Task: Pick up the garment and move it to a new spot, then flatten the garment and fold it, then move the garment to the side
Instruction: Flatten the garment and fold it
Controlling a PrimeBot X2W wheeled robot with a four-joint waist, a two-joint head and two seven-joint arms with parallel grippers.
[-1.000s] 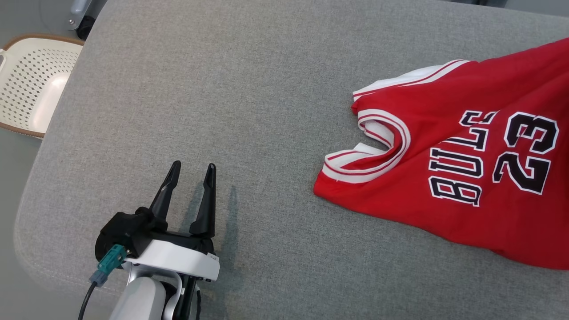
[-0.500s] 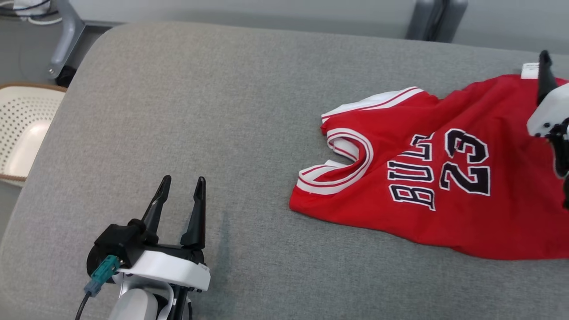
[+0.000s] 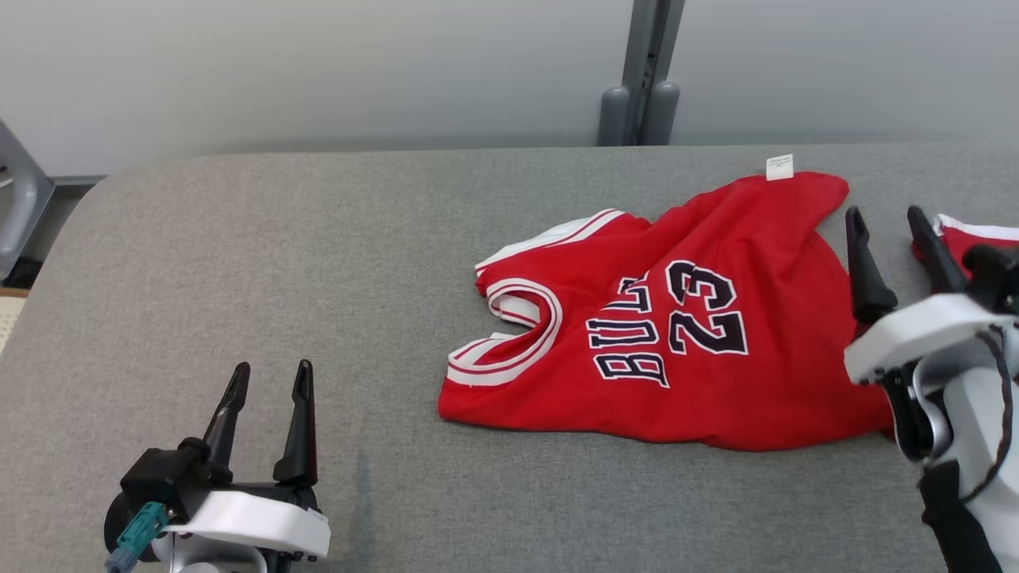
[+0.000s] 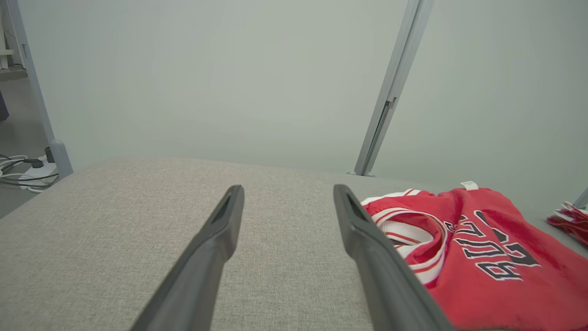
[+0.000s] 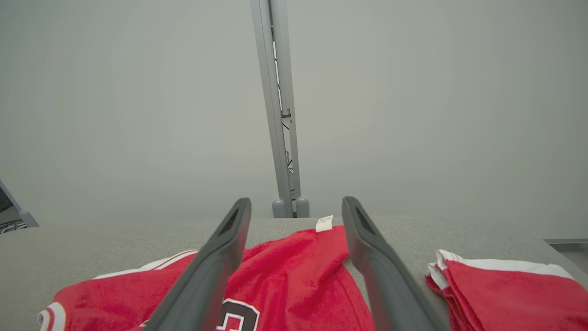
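My head camera has swung up and to the right over the last second, so the whole picture has shifted. The white basket that sat at 9 o'clock is almost gone from the frame, and the pale wall and a grey post now run along 12 o'clock.

The red jersey ran off the 3 o'clock edge a second ago. Now I see all of it, lying on the grey tabletop just right of centre. Its neck opening faces 9 o'clock, the number is readable, and a white tag sits at its 12 o'clock edge.

The left gripper is at 7 o'clock, well apart from the jersey, with its fingers spread and nothing between them, as before.

The right gripper only showed at the frame edge half a second ago and is now fully in at 3 o'clock. It is by the jersey's 3 o'clock edge, fingers parted and released. In its wrist view the red cloth lies below and between them, ungripped. A second, folded red cloth lies just beside it at 4 o'clock in that view.
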